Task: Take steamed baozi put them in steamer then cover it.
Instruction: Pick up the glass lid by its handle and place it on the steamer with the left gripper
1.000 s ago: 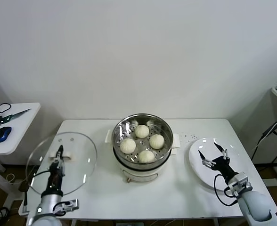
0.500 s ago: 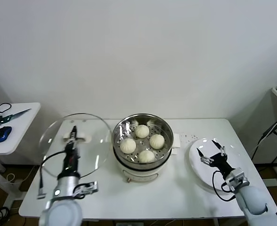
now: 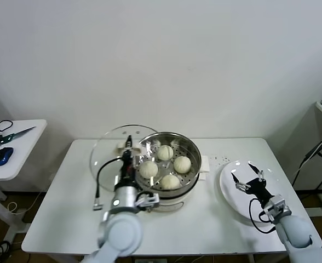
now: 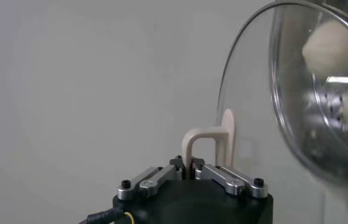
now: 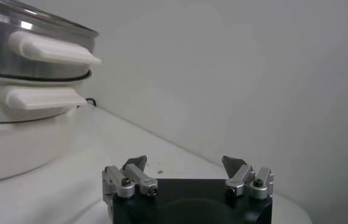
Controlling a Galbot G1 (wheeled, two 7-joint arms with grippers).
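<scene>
Counter (image 3: 216, 219), white and rectangular, is carrying everything here. Steamer (image 3: 191, 143) is sitting near the middle of it, closer to the far edge than the near one, its steel pot resting on a white base with side handles; the right wrist view is showing that base and pot (image 5: 15, 73) from the side. Cover (image 3: 109, 145) is hanging in the air just left of the steamer, its rim overlapping the pot's left edge, tilted so the glass is facing the pot; in the left wrist view the cover (image 4: 253, 91) is standing on edge with buns showing through it. Plate (image 3: 229, 189), flat and white, is lying near the counter's right edge, well apart from the steamer. Left gripper (image 3: 127, 150) is reaching in from the near edge and pinching the cover's white handle (image 4: 213, 137) between narrow fingers (image 4: 155, 178), seen clearly in the left wrist view (image 4: 186, 167). Right gripper (image 3: 248, 178) is hovering over the plate with its fingers (image 5: 134, 164) spread wide and holding nothing, as the right wrist view (image 5: 186, 164) is showing. Four baozi (image 3: 148, 169) are sitting on the perforated tray inside the pot, one toward each side, close together but mostly apart.
</scene>
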